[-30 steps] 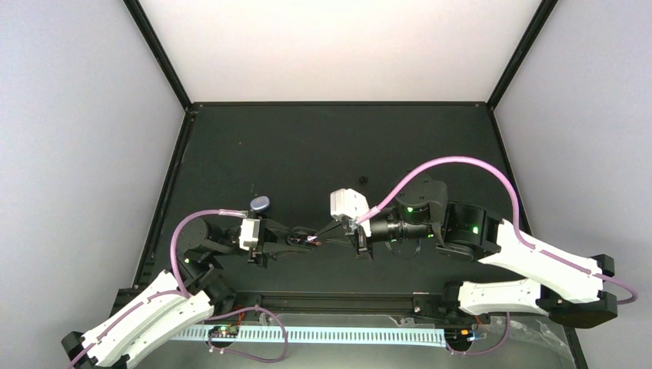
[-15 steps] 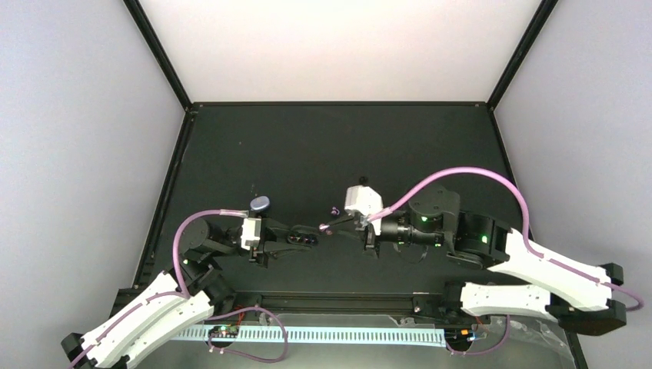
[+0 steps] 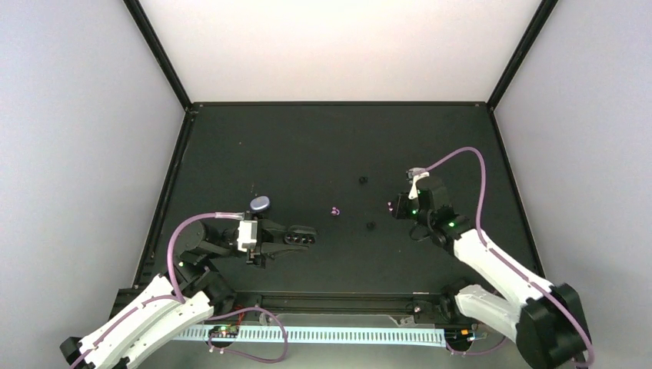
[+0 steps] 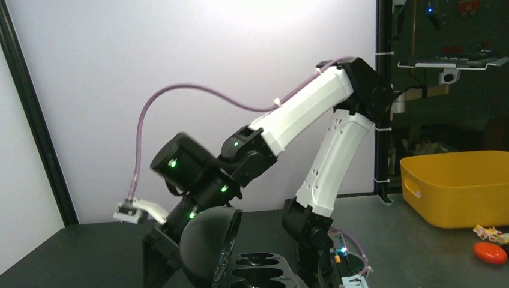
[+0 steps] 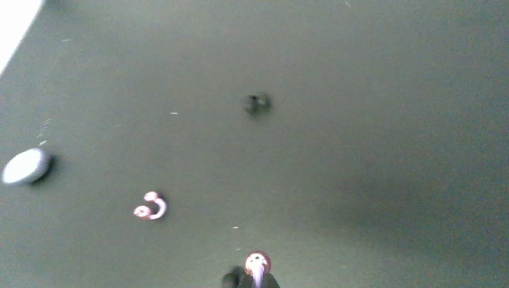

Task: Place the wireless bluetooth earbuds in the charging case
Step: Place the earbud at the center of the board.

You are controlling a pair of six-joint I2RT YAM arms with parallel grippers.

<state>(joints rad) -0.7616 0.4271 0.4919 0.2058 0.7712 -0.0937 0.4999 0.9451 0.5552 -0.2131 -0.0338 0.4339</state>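
Rt wrist view was motion-blurred all over: black bud (image 5: 257, 103) was just a smudge, loose pink bud (image 5: 150, 207) a vague hooked shape, closed case (image 5: 25, 166) a pale blob by the left edge. Right gripper (image 5: 255, 279) was cut off by the bottom edge; only its tips showed, w/ a second pink bud (image 5: 257, 261) there, detail lost. In left wrist view, open case (image 4: 240, 267) was cropped at the bottom, wells too dark to read; left gripper (image 3: 284, 239) fingers didn't show there.
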